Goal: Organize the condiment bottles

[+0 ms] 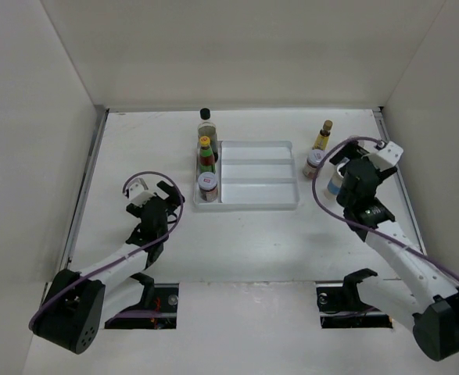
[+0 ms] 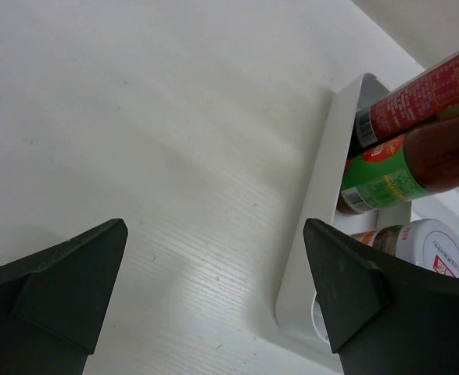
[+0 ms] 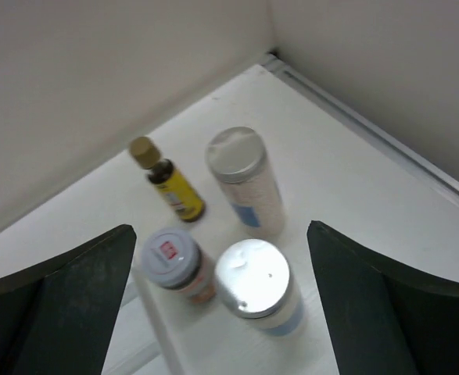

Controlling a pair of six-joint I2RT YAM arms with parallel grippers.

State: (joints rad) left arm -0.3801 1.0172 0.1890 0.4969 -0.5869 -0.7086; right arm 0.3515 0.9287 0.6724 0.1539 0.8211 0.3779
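The matte white, faintly wood-grained table (image 1: pixel 245 242) carries a white moulded plastic divided tray (image 1: pixel 257 205), rectangular with rounded corners. The left gripper (image 2: pixel 213 234), its dark wedge-shaped fingers spread wide and empty, sits just beside the tray's near left corner. The right gripper (image 3: pixel 221 230), also spread and empty, hangs above a cluster right of the tray. That cluster is two tall silver-lidded blue-white cylinders (image 3: pixel 246 183), a slim amber glass bottle (image 3: pixel 172 183) with a yellow label, and a short white-lidded jar (image 3: pixel 173 259). The tray's left compartment holds a glossy red-green yellow-capped bottle (image 1: pixel 206 158) and a squat red-labelled jar (image 1: pixel 207 187). A black-capped bottle (image 1: pixel 206 125) stands at the compartment's far end; whether it is inside the tray, I cannot tell.
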